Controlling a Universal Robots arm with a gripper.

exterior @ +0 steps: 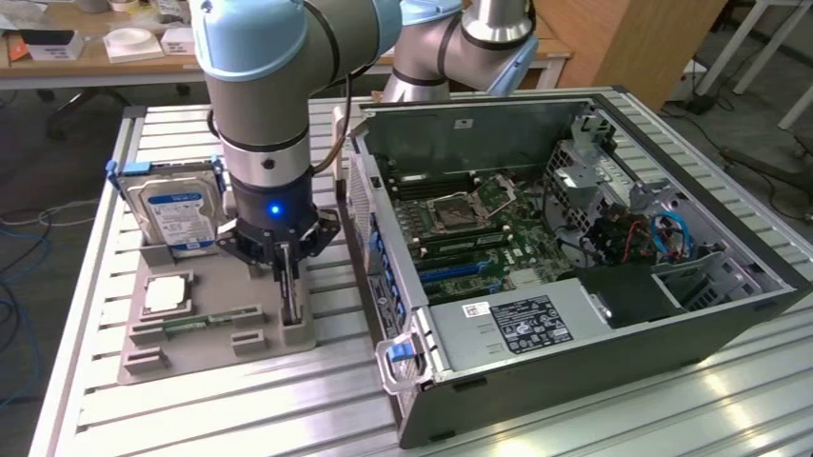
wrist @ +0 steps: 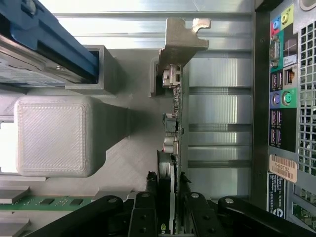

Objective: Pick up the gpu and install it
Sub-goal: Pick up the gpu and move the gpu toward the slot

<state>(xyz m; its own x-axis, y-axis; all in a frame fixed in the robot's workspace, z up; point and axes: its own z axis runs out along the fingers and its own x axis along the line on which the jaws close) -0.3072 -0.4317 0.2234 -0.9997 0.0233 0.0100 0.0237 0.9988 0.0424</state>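
Thin dark gpu card [exterior: 293, 303], upright in the grey slotted tray [exterior: 213, 281]. The black tool [wrist: 173, 192] pinches its upper edge, a sound hold for a probably light, stiff, fragile board.

My gripper [wrist: 170, 205] is matt black with shiny, silvery screw heads. The gpu [wrist: 174, 126] has a dark, dull edge and ends in bare silvery metal, smooth and faintly shiny. The holder tray [wrist: 52, 136] is matt grey plastic, finely ridged with print lines. The table [wrist: 217, 108] slats are smooth, gleaming aluminium. The hard drive [exterior: 178, 205] is silvery metal under a glossy label. The computer case [exterior: 610, 352] is dark, matt sheet metal.
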